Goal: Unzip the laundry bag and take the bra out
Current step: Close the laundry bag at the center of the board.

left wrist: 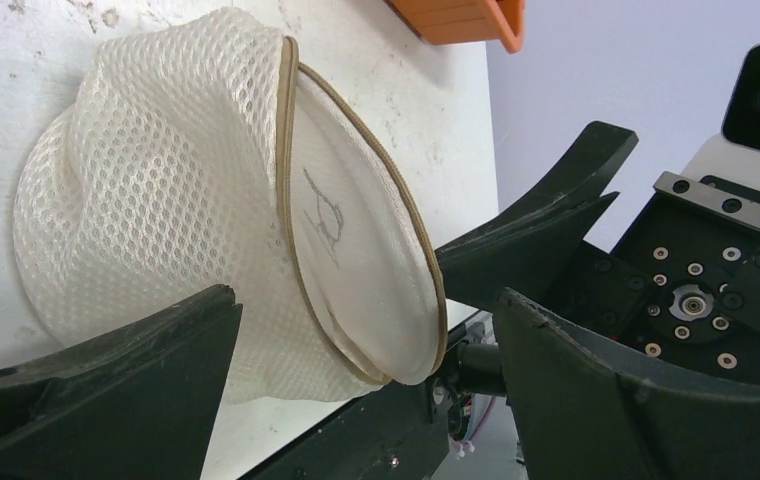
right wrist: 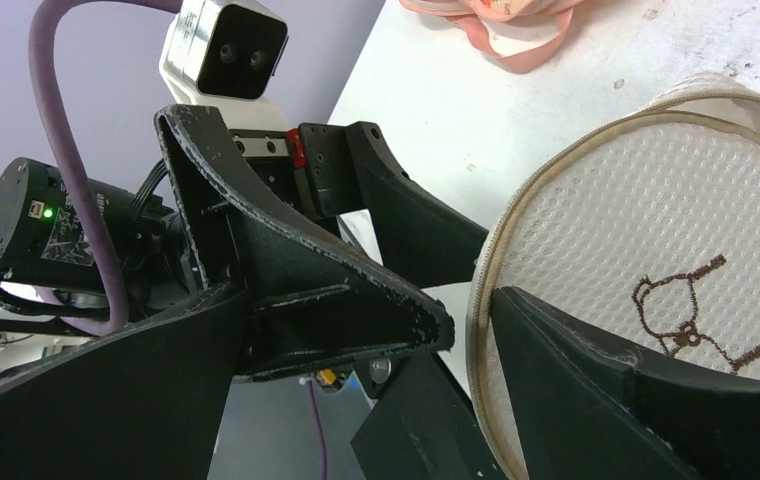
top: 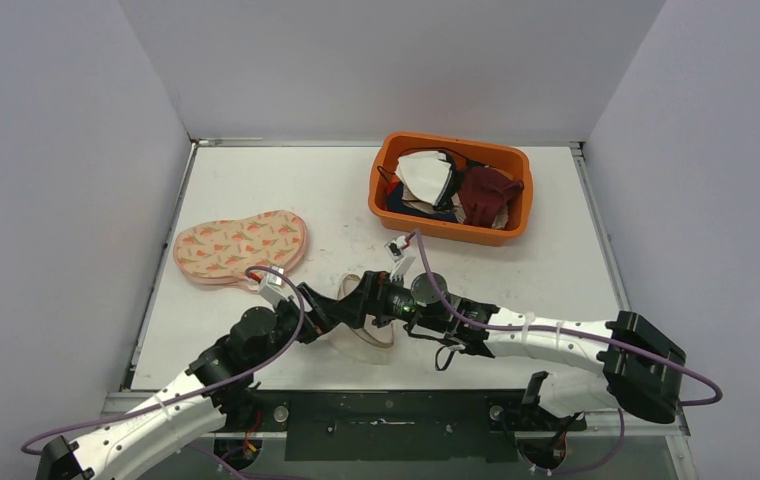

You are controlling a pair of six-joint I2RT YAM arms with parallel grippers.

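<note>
Two claws meet nose to nose at the near middle of the tabletop (top: 286,185), both spread wide and holding nothing. The left claw (left wrist: 366,300) has the laundry bag (left wrist: 176,180) straight ahead of it, the domed white mesh lying partly between its parted fingers. The bag's flat round face, edged in tan and stitched with a small brown figure, is turned toward the right claw (right wrist: 368,295) and sits just beside one of that claw's fingers. Whether that finger touches the mesh cannot be told, nor whether the zip along the tan edge is open. The bra (top: 241,248), pink with a carrot print, lies outside the bag, well apart from both claws, beyond and to the left of the left claw, its long axis running across the tabletop. The left arm is the nearer to it. Judged from that, the removal looks done, and the coming move probably asks only that both claws back away without snagging the mesh.
</note>
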